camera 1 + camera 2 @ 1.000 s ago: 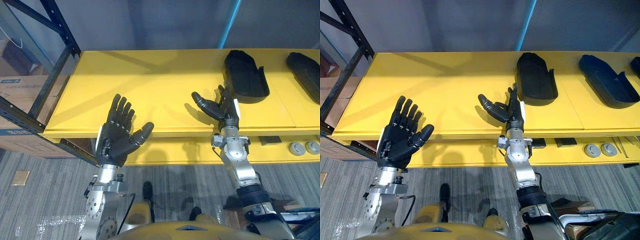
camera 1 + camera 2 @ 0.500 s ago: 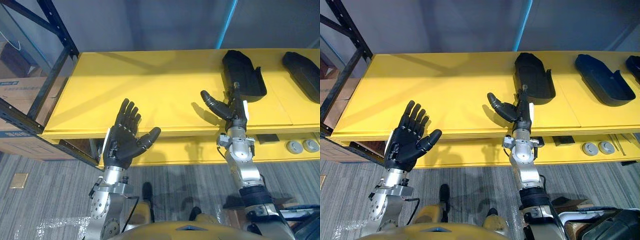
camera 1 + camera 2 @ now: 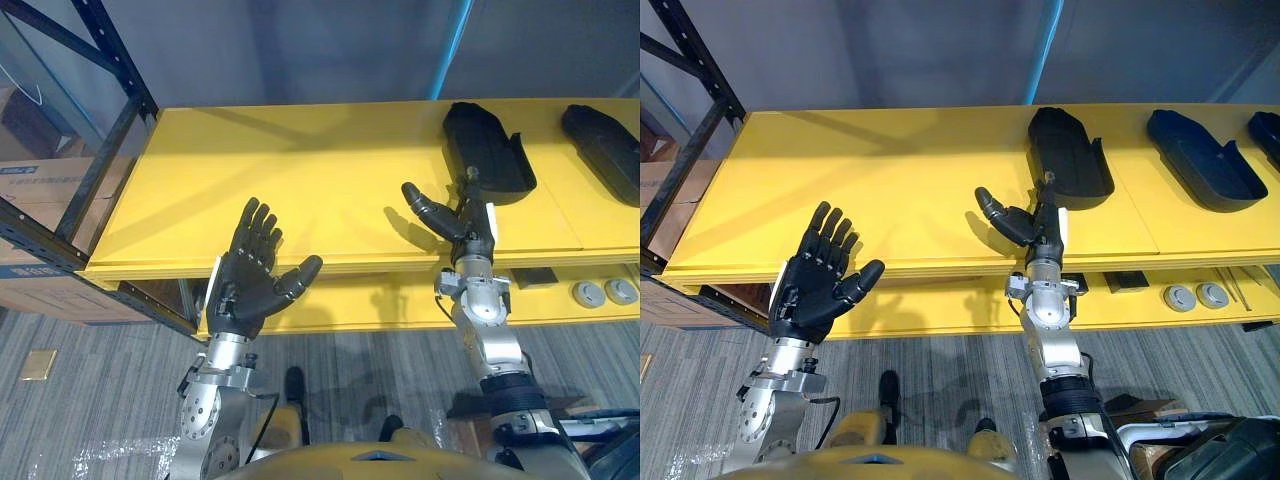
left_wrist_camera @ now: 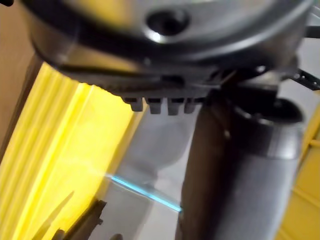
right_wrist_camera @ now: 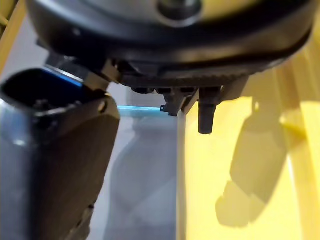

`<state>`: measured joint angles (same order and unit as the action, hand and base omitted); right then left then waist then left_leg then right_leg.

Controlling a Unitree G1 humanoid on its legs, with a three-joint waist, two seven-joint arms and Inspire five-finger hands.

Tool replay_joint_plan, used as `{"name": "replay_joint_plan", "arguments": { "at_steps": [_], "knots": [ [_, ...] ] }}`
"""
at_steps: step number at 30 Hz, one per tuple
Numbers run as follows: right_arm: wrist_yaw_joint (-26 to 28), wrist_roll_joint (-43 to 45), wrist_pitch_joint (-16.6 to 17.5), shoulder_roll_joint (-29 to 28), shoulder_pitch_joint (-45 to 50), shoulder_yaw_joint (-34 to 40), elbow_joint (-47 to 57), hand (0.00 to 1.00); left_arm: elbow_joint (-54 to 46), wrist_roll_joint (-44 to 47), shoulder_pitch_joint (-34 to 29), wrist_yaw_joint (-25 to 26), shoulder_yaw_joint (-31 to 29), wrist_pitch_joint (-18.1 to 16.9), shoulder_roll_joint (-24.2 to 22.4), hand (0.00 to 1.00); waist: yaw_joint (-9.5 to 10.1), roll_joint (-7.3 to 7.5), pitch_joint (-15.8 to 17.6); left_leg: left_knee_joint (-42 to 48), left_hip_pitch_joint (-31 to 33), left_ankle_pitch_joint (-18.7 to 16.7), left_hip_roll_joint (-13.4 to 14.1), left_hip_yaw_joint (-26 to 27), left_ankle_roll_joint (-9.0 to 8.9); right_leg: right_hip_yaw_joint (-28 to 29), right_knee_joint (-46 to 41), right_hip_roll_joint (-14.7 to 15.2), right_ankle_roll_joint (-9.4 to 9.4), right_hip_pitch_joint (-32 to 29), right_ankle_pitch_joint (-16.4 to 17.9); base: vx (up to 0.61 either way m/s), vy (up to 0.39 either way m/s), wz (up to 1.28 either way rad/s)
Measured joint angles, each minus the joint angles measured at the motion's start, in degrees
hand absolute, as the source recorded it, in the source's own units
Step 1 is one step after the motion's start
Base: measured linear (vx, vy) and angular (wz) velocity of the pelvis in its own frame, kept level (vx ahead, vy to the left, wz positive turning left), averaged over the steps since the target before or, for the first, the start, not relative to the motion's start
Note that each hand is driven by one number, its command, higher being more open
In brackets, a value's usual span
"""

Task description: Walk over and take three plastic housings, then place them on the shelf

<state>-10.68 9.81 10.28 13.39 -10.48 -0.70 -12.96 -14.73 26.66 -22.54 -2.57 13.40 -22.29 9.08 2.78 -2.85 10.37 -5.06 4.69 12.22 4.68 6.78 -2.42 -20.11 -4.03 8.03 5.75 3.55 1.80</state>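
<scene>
Black plastic housings lie on the yellow shelf (image 3: pixel 300 190): one housing (image 3: pixel 488 150) right of centre, a second housing (image 3: pixel 605 135) at the right edge. In the right eye view a third housing (image 3: pixel 1272 130) shows at the far right edge. My right hand (image 3: pixel 455 218) is raised over the shelf's front part, just short of the nearest housing, fingers straight, thumb out, holding nothing. My left hand (image 3: pixel 250 275) is up at the shelf's front edge on the left, palm inward, fingers spread, empty.
A dark steel rack frame (image 3: pixel 95 110) stands at the left with cardboard boxes (image 3: pixel 40 195) behind it. Below the shelf's front edge a lower yellow level (image 3: pixel 560 290) carries round metal parts (image 3: pixel 605 292). Grey carpet floor (image 3: pixel 90 400) lies beneath.
The view has shifted a little. Both hands have moved slightly to the right; the right hand is a bit nearer the closest housing. Both stay open and empty.
</scene>
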Motion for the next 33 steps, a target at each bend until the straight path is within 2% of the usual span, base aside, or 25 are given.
{"name": "replay_joint_plan", "arguments": {
  "at_steps": [3, 6, 9, 11, 13, 14, 17, 18, 24, 29, 33],
  "knots": [
    [4.8, 0.5, 2.7, 0.1, 1.4, -0.9, 1.5, 1.0, 0.0, -5.2, 0.0, 5.3, -0.8, -0.2, -0.2, 1.0, -0.13, -0.09, -0.1, 0.0, 0.0, -0.1, 0.0, 0.1, -0.04, 0.0, 0.2, -0.1, 0.0, 0.0, 0.0, 0.0, 0.0, 0.0],
    [8.4, 2.5, 5.8, 0.2, 7.4, -1.3, 12.9, 1.0, -0.9, -7.9, 0.0, 9.2, -4.9, -2.1, -0.8, 1.0, 0.11, -0.15, -0.1, 0.1, 0.0, -0.4, 0.1, 0.4, -0.32, 0.2, 0.5, -0.1, -0.03, 0.0, 0.0, 0.0, 0.0, -0.01],
    [12.7, 4.8, 9.8, 0.2, 13.3, -0.5, 23.4, 1.0, -4.2, -6.8, 0.0, 9.5, -9.5, -4.5, -2.4, 1.0, -0.03, 0.03, -0.2, 0.2, -0.2, -0.8, 0.1, 1.3, -0.36, 1.2, 1.1, -0.1, 0.03, 0.0, -0.1, 0.03, -0.011, -0.13],
    [15.3, 6.9, 11.4, 0.0, 17.4, 0.3, 27.8, 1.0, -6.5, -6.5, 0.0, 8.9, -10.5, -6.6, -2.5, 1.0, -0.32, 0.48, -0.5, 0.2, -0.6, -1.2, 0.2, 2.2, -0.4, 1.9, 1.2, -0.1, 0.03, -0.1, -0.1, 0.06, -0.02, -0.24],
    [16.0, 7.4, 11.7, -1.2, 20.9, 1.1, 29.7, 1.0, -8.0, -6.5, -0.1, 7.5, -10.1, -8.2, -2.5, 1.0, -1.08, 1.12, -1.2, 0.1, -1.3, -1.5, 0.2, 3.4, -0.14, 3.1, 1.3, 0.0, 0.02, 0.0, -0.1, 0.06, -0.021, -0.31],
    [15.9, 7.4, 11.7, -2.7, 23.2, 1.8, 29.8, 1.0, -8.6, -6.2, -0.2, 6.3, -9.7, -9.0, -2.5, 1.0, -2.13, 1.56, -2.0, 0.1, -1.5, -1.8, 0.3, 4.1, -0.21, 3.7, 1.4, 0.0, 0.01, -0.3, -0.1, 0.05, -0.017, -0.35],
    [12.7, 7.3, 11.7, -7.2, 30.1, 3.6, 30.0, 1.0, -9.0, -3.7, -0.5, 2.5, -6.6, -9.3, -2.8, 1.0, -3.67, 1.84, -2.5, 0.0, -3.3, -3.0, 0.8, 7.3, -0.79, 6.8, 1.3, -0.1, -0.02, -0.5, 0.0, 0.05, -0.014, -0.54],
    [10.5, 7.0, 11.7, -8.5, 33.0, 4.1, 30.1, 1.0, -9.0, -2.1, -0.7, 0.7, -4.7, -9.3, -3.1, 1.0, -4.79, 1.71, -2.7, 0.0, -3.8, -3.4, 0.9, 8.2, -0.94, 7.8, 1.3, -0.2, -0.03, -0.7, 0.0, 0.03, -0.009, -0.45],
    [0.3, 7.7, 11.9, -10.6, 42.2, 7.9, 30.1, 1.0, -8.9, 4.7, -0.4, -7.8, 5.2, -8.9, -3.0, 1.0, -8.72, 0.71, -3.9, 0.0, -5.7, -5.0, 1.8, 14.8, -1.56, 14.3, 1.7, -0.8, 0.08, -2.9, -0.8, 0.04, -0.003, -0.59],
    [-4.1, 10.5, 16.5, -11.5, 45.7, 11.9, 29.9, 1.0, -5.7, 6.1, 3.5, -12.3, 13.2, -8.4, -0.2, 1.0, -12.14, 0.24, -4.6, 0.2, -7.7, -5.9, 2.4, 19.8, -1.86, 19.3, 2.3, -1.5, 0.42, -3.7, -1.8, 0.05, -0.007, -0.55],
    [-4.9, 14.8, 18.7, -11.5, 45.6, 11.6, 27.0, 1.0, -2.6, 6.4, 9.9, -12.7, 17.7, -5.3, 1.1, 1.0, -14.17, 0.18, -4.7, 0.2, -9.2, -6.8, 2.8, 23.6, -2.36, 22.9, 2.3, -2.2, 0.63, -4.6, -2.1, 0.02, 0.005, -0.49]
  ]
}}
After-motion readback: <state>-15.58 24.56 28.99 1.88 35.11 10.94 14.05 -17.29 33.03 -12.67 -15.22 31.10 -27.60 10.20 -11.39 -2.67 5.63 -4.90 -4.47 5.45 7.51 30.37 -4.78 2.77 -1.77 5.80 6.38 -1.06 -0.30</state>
